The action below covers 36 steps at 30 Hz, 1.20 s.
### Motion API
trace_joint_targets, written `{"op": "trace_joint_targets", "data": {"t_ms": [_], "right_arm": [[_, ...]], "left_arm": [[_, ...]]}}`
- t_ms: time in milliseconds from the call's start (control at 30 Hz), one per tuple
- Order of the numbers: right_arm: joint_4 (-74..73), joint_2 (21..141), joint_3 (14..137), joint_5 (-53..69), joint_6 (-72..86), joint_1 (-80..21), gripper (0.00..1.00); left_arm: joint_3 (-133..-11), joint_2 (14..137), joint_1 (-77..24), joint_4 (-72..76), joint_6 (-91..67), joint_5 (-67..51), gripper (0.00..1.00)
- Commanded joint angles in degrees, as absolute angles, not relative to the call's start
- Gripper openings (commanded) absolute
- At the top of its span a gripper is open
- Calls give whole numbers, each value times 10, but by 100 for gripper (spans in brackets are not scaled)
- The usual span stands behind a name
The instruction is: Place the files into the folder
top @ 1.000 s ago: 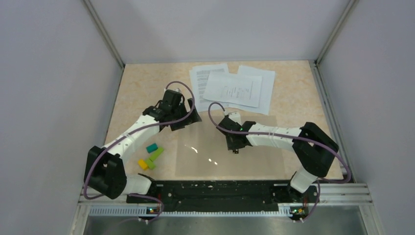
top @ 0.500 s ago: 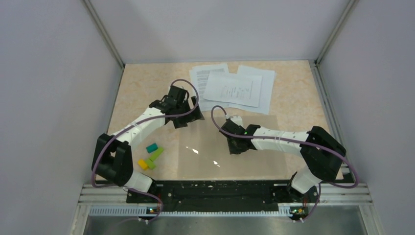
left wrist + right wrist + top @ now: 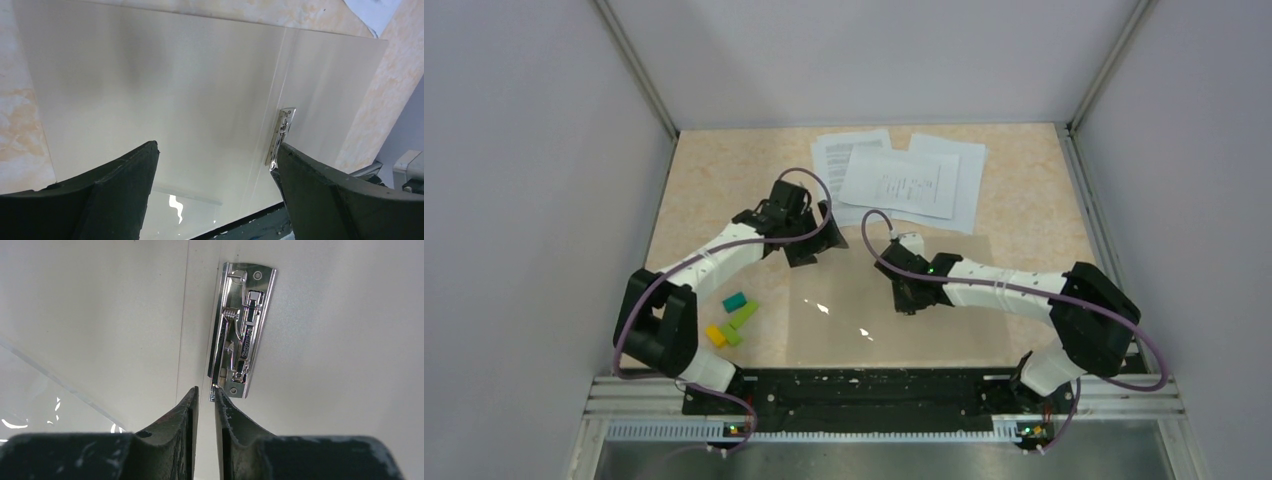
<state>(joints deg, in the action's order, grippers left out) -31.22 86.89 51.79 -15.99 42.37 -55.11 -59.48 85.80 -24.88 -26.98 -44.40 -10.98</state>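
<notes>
The right pincer (image 3: 206, 390) is held nearly pressed together at the end of the metal clip (image 3: 242, 330), seemingly to work its lever; a grip cannot be confirmed. The left pincer (image 3: 216, 147) is held spread above the opened folder (image 3: 150, 75). The files (image 3: 904, 180) are seen lying just beyond it on the speckled tabletop (image 3: 714, 190), enclosed by pale walls (image 3: 524, 200).

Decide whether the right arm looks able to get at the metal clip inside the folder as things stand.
Probably yes. The folder lies open, the clip is uncovered, and the right gripper has its fingertips at the clip's near end with nothing between. The files lie farther back, clear of the clip.
</notes>
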Motion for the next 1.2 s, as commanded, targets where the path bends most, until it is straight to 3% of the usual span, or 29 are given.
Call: {"op": "trace_joint_targets", "data": {"t_ms": [0, 233, 400, 533, 1167], "right_arm": [[-330, 870, 531, -166, 440, -559, 17], [-346, 875, 539, -175, 446, -565, 16], [-349, 888, 540, -172, 441, -567, 14], [-344, 891, 541, -170, 435, -566, 13], [-341, 914, 541, -170, 430, -566, 9]], "left_arm": [[-554, 854, -248, -223, -479, -141, 92], [-486, 834, -262, -203, -508, -130, 87], [-449, 819, -274, -199, -530, -117, 63], [-440, 808, -279, -216, -538, -96, 52], [-478, 839, -334, -350, -568, 73, 33]]}}
